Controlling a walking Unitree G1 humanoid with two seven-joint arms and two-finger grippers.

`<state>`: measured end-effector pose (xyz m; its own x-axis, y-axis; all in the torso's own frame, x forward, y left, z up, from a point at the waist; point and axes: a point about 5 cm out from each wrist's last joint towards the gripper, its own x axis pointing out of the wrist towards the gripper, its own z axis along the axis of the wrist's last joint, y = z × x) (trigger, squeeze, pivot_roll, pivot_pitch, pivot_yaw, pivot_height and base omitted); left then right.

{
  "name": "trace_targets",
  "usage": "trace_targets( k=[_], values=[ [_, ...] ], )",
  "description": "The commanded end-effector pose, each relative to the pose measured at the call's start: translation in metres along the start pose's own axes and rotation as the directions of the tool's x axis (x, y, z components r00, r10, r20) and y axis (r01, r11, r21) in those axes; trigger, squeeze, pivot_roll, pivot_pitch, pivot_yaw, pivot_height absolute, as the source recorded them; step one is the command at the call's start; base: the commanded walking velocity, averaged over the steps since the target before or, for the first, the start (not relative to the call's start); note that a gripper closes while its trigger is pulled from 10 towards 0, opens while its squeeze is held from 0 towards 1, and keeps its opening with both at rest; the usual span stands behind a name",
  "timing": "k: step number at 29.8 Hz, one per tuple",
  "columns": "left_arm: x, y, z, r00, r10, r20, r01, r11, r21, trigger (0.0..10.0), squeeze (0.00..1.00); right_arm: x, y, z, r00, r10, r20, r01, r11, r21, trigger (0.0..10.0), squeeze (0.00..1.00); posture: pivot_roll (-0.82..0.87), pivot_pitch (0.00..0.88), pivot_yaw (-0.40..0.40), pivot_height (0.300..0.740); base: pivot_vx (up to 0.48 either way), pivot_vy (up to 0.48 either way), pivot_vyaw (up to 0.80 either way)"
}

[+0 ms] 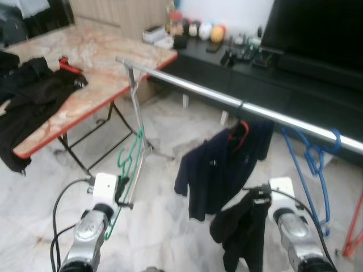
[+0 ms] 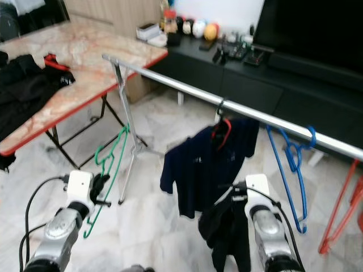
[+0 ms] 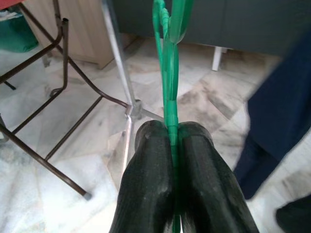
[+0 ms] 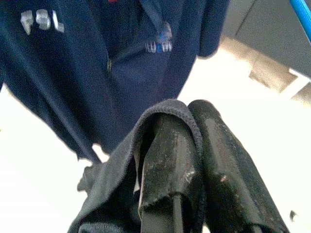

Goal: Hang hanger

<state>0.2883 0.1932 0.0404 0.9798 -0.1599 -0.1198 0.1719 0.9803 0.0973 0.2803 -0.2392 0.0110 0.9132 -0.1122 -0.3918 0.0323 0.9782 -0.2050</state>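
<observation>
The left end effector (image 1: pixel 121 190) is clamped on the light, stiff green hanger (image 1: pixel 129 164) below the rail (image 1: pixel 227 99), well gripped at its thin bar, while the right end effector (image 1: pixel 262 199) pinches a limp black garment (image 1: pixel 241 232).

The navy shirt (image 4: pixel 73 73) carries pale block lettering on its chest; in the right wrist view the marks look like "FSL", though they are blurred and cut by the frame edge, so the reading is uncertain. From the head camera the same print shows as a small white smudge on the shirt's front, too small to read. A small blue and white tag (image 4: pixel 159 41) sits near the shirt's placket, and any writing on it cannot be made out. The black garment (image 1: pixel 39 96) lying on the table (image 1: pixel 108 56) bears a small white mark near one edge, also illegible. No other text, number or sign can be read.
</observation>
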Motion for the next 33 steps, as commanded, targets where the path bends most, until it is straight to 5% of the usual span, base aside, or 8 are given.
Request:
trace_targets(
  k=[1, 11, 23, 33],
  values=[
    [0.0007, -0.0006, 0.0017, 1.0, 0.001, 0.006, -0.001, 1.0, 0.001, 10.0, 0.0, -0.0014, -0.0077, 0.0014, 1.0, -0.021, 0.013, 0.021, 1.0, 0.005, 10.0, 0.0, -0.02, 0.0, -0.01, 0.74, -0.345, 0.0, 0.0],
    [-0.0004, 0.0006, 0.0013, 1.0, 0.022, 0.008, -0.022, 1.0, -0.006, 10.0, 0.0, -0.0008, -0.0079, 0.0023, 1.0, -0.022, 0.011, 0.022, 1.0, 0.007, 10.0, 0.0, -0.01, 0.0, -0.019, 0.74, -0.33, 0.0, 0.0],
    [-0.0016, 0.0043, -0.0003, 0.999, 0.046, -0.01, -0.046, 0.998, -0.031, 10.0, 0.0, 0.0003, -0.0073, 0.0059, 0.999, -0.034, 0.02, 0.034, 0.999, 0.016, 10.0, 0.0, -0.01, 0.0, -0.014, 0.74, 0.0, 0.0, 0.0],
    [-0.0015, 0.0053, -0.0003, 0.999, 0.045, -0.018, -0.045, 0.999, -0.028, 10.0, 0.0, 0.001, -0.0083, 0.0065, 0.999, -0.043, 0.011, 0.043, 0.999, 0.028, 10.0, 0.0, -0.02, 0.0, -0.006, 0.74, 0.0, 0.447, -0.34]
  ],
)
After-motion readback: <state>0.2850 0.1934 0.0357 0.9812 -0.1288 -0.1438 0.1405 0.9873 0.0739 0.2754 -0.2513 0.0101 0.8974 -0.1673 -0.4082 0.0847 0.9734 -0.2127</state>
